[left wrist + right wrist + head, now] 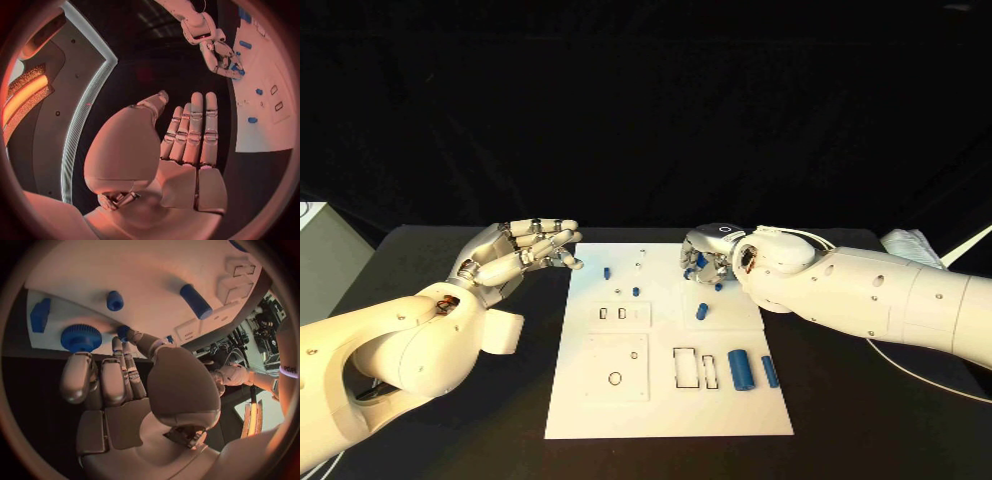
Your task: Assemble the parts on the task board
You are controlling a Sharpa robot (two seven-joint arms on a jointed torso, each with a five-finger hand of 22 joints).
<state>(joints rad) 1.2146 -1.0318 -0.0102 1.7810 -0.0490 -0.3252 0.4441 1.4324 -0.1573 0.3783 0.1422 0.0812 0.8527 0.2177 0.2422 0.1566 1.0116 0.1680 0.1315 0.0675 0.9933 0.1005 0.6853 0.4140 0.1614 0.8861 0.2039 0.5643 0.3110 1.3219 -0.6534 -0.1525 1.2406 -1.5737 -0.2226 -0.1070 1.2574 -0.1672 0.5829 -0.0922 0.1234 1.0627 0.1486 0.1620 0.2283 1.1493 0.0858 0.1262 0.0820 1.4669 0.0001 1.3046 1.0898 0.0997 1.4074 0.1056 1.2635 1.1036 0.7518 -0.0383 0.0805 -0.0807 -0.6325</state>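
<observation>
Several blue parts (738, 369) lie loose on the white board (668, 410), so assembly appears to be at an early stage. Two large cylinders rest side by side near the board's right edge, next to empty rectangular slots (685, 367). A shorter cylinder (702, 311) lies at mid-board. Small pegs (607, 272) stand near the far end; whether they are seated cannot be told. An oval hole and the slots remain unfilled.

The right hand (708, 255) is over the board's far right corner, fingers curled down. The right wrist view shows a fingertip (132, 335) touching a small blue piece (124, 331), beside a blue toothed wheel (80, 337). Whether the piece is gripped or only touched cannot be told.

The left hand (519, 254) hangs just off the board's left edge, fingers straight and together, holding nothing.
</observation>
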